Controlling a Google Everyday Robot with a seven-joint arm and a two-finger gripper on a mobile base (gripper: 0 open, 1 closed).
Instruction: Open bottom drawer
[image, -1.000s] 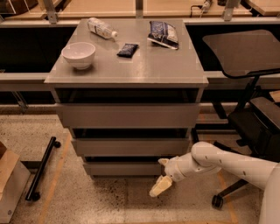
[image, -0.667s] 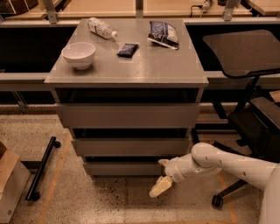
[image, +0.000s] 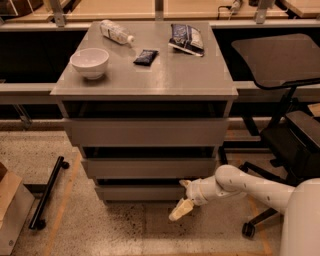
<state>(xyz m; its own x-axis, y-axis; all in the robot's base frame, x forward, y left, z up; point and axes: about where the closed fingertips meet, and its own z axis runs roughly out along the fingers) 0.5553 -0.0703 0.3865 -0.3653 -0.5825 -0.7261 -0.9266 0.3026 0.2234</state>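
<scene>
Lowest of the 3 flat grey fronts on the cabinet, just above the floor: the bottom drawer, handleless, matte, with a dark gap along its top edge. Directly above it, the middle drawer, then the taller top drawer, each under a similar dark slot.

At the right end of the bottom drawer, the tool, spread and pinching nothing. 1 short finger up at the front's top right corner, beside the dark gap. The other, tan and longer, slanting down and left past the front's lower edge toward the floor. Contact between the upper finger and the front: cannot tell. Behind the tool, a white arm reaching in low from the right, its body filling the lower right corner.

On the grey tabletop, 4 things, well apart:
- A white bowl upright near the front left.
- A plastic bottle lying on its side at the back left.
- A small dark packet lying flat near the middle.
- A blue snack bag lying flat at the back right.

Right of the cabinet, a black office chair. Left on the speckled floor, a black bar with small wheels, and beside it a cardboard box at the picture's edge.
</scene>
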